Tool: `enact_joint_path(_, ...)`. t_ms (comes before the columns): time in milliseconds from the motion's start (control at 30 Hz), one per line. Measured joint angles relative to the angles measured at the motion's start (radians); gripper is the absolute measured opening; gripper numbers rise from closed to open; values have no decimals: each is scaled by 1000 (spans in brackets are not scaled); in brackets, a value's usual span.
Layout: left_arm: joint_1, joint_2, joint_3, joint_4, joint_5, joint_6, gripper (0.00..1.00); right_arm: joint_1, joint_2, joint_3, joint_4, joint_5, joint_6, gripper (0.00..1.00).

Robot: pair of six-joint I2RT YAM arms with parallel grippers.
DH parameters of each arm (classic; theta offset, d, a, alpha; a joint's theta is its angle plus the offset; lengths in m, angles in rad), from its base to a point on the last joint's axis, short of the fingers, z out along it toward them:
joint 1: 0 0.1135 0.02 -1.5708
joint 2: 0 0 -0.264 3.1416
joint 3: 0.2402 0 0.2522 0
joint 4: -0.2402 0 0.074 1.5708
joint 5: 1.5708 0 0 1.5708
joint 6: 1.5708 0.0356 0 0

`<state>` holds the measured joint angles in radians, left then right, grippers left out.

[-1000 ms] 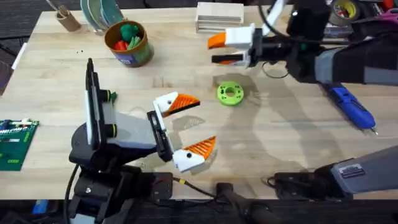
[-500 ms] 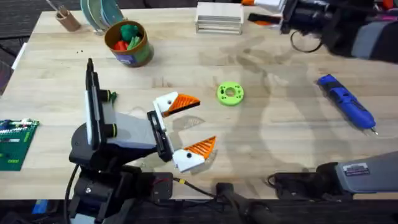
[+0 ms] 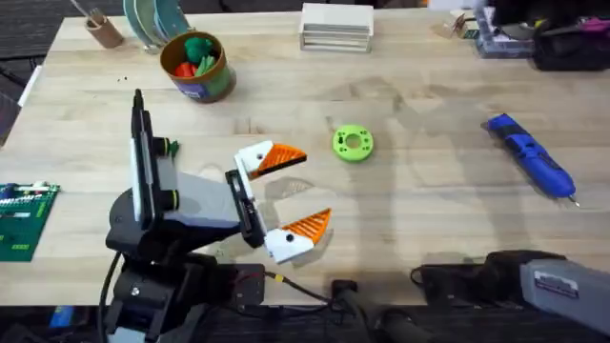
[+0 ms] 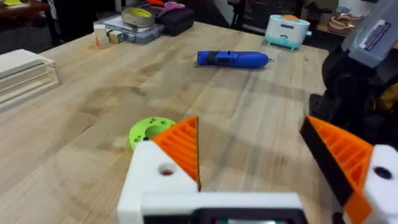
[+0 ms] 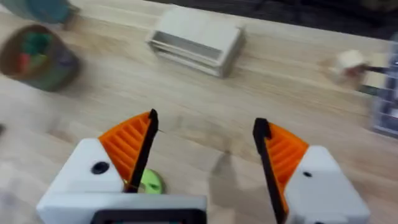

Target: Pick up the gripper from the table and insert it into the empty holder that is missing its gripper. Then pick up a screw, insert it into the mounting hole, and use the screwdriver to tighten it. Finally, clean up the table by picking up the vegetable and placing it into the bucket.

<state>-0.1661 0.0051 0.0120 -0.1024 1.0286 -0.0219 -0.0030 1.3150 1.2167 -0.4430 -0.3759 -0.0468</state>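
The blue screwdriver [image 3: 529,164] lies at the table's right side, also seen in the left wrist view [image 4: 233,59]. At the back left stands the yellow-brown bucket [image 3: 214,81] with a green leafy vegetable [image 3: 198,46] and red-orange pieces inside. My left gripper [image 3: 286,195] hovers low near the table's front centre, open, nothing between its orange pads [image 4: 180,146]. In the right wrist view my right gripper [image 5: 205,149] is open and empty, high above the table's back part, the bucket [image 5: 37,56] blurred beyond it. The loose gripper, the holder and the screw are out of view.
A bright green ring [image 3: 353,143] lies mid-table, just beyond my left gripper. A white stacked box [image 3: 335,26] sits at the back centre, a small wooden cup [image 3: 103,29] at the back left. A green circuit board [image 3: 24,219] lies at the left edge. Clutter fills the back right corner.
My right arm has swung from over the back centre toward the back right and left the overhead view. The left arm and the table's objects have not moved.
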Motion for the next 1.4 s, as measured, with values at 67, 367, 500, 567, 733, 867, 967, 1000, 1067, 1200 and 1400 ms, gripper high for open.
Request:
enact_joint_path(67,0,0,0,0,0,0,993,0,-50,0,-62,87,-50,985)
enact_joint_path(367,0,0,0,0,0,0,993,9,-161,0,-156,319,-132,985)
enact_joint_path(500,0,0,0,0,0,0,993,14,-182,0,-231,288,-141,985)
enact_joint_path(567,0,0,0,0,0,0,993,14,-175,0,-267,208,-141,985)
enact_joint_path(733,0,0,0,0,0,0,993,80,-123,0,-337,40,-144,985)
enact_joint_path(867,0,0,0,0,0,0,993,197,-82,0,-409,69,-173,985)
enact_joint_path(967,0,0,0,0,0,0,993,287,-59,0,-424,108,-190,985)
enact_joint_path(1000,0,0,0,0,0,0,993,311,-51,0,-425,119,-194,985)
enact_joint_path(1067,0,0,0,0,0,0,993,351,-34,0,-425,131,-198,985)
enact_joint_path(1200,0,0,0,0,0,0,993,409,25,0,-425,148,-201,985)
enact_joint_path(1400,0,0,0,0,0,0,992,454,136,0,-417,154,-201,985)
